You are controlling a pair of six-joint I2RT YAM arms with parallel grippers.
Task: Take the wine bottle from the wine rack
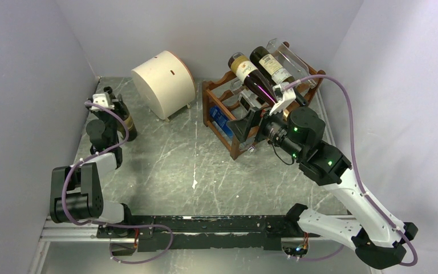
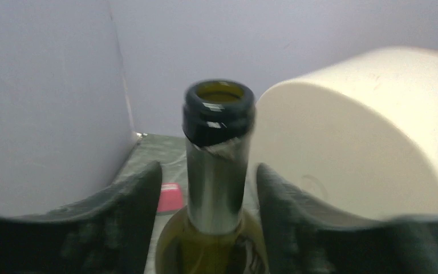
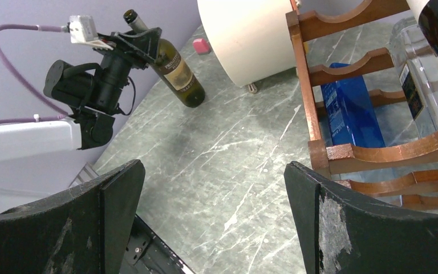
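Wine bottle (image 3: 177, 71) stands between slightly parted fingers (image 2: 137, 200) of the left tool (image 2: 208, 167), ungripped; right tool (image 3: 212, 165) gapes empty.

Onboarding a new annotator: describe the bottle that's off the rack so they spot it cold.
Start at the cream drum on the table; left of it, near the left wall, stands an olive-green wine bottle, its neck between the parted fingers of the left tool. Unlike the bottles lying on the wooden rack to the right, it is upright on the table and uncorked.
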